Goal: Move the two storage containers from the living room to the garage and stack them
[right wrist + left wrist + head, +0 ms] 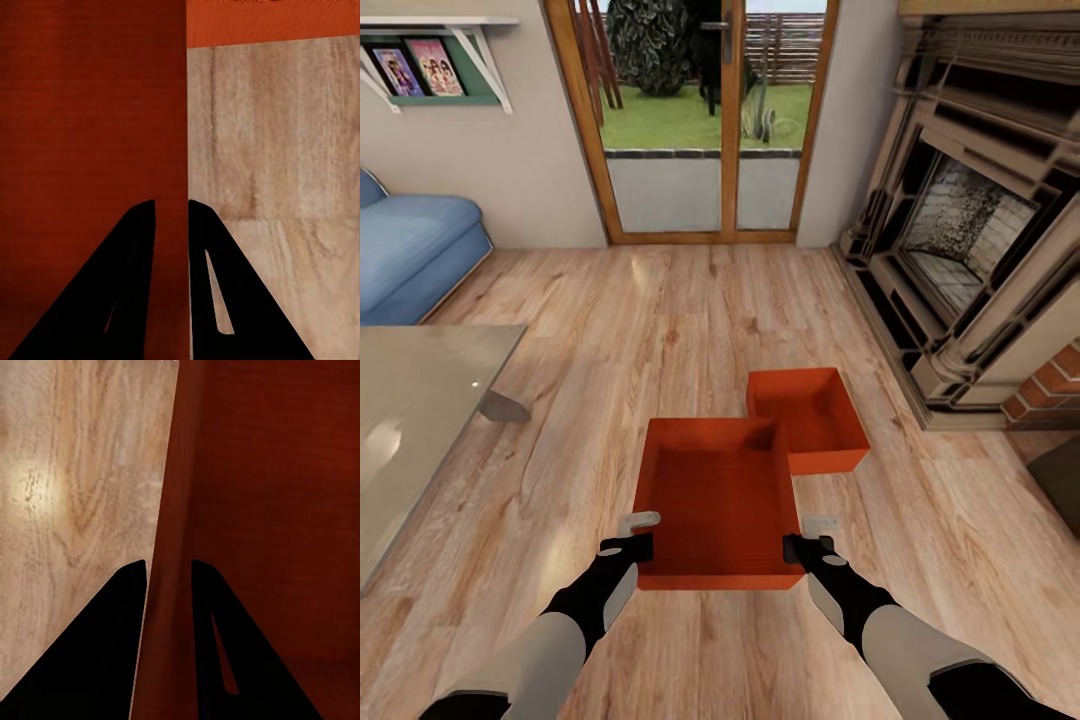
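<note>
You have the nearer storage container [718,500] pinched by its two long walls: your left hand [166,577] is clamped on the left wall, one finger inside and one outside, and your right hand [171,214] is clamped on the right wall the same way. The second container [808,418] sits on the wood-plank floor [660,330] just beyond the held one's far right corner, between it and the fireplace [970,240]. Those walls are thin, so uneven lifting could twist the bin out of one grip. Swinging it right could knock the second container or clip the fireplace.
</note>
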### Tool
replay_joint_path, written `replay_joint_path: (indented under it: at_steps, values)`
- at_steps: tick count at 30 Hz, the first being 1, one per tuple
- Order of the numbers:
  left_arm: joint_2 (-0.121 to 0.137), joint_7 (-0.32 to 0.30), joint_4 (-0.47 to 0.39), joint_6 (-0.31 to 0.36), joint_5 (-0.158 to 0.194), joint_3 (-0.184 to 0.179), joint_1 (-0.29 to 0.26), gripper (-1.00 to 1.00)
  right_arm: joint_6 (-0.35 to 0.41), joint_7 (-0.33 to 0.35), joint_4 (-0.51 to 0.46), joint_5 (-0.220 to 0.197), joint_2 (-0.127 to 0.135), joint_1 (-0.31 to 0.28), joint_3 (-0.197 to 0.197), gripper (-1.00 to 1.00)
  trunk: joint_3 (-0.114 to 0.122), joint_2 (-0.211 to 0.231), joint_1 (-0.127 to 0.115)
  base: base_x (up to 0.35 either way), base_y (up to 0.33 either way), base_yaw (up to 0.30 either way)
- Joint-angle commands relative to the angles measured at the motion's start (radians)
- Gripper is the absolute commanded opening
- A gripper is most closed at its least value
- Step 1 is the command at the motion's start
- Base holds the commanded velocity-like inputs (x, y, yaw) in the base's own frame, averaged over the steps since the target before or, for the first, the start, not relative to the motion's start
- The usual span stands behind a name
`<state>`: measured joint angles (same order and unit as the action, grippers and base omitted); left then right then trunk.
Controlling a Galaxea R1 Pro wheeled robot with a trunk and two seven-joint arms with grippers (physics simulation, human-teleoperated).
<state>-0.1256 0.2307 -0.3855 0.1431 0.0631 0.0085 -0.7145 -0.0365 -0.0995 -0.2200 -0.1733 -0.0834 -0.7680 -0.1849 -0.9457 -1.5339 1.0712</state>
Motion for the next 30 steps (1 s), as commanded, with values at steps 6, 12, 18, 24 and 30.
replay_joint_path:
  at_steps: [6,12,18,24,30]
  values:
    - [0.029,0.007,-0.006,0.006,-0.006,0.001,0.0,-1.0,-0.007,-0.006,0.004,-0.018,0.007,0.0,-0.002,-1.0,0.018,0.042,-0.023,0.0,0.0,0.0]
    - [0.029,0.007,-0.006,0.006,-0.006,0.001,0.0,-1.0,-0.013,-0.006,0.003,-0.019,0.007,0.0,-0.001,-1.0,0.037,0.084,-0.046,0.0,0.0,0.0]
    - [0.029,0.007,-0.006,0.006,-0.006,0.001,0.0,-1.0,-0.014,-0.006,0.002,-0.019,0.007,0.0,-0.001,-1.0,0.056,0.126,-0.069,0.0,0.0,0.0]
    - [0.029,0.007,-0.005,0.006,-0.006,0.001,0.0,-1.0,-0.014,-0.006,0.003,-0.019,0.007,0.0,-0.002,-1.0,0.075,0.168,-0.092,0.0,0.0,0.0]
    - [0.029,0.007,-0.005,0.006,-0.006,0.001,0.0,-1.0,-0.011,-0.006,0.002,-0.019,0.007,0.0,-0.001,-1.0,0.093,0.21,-0.115,0.0,0.0,0.0]
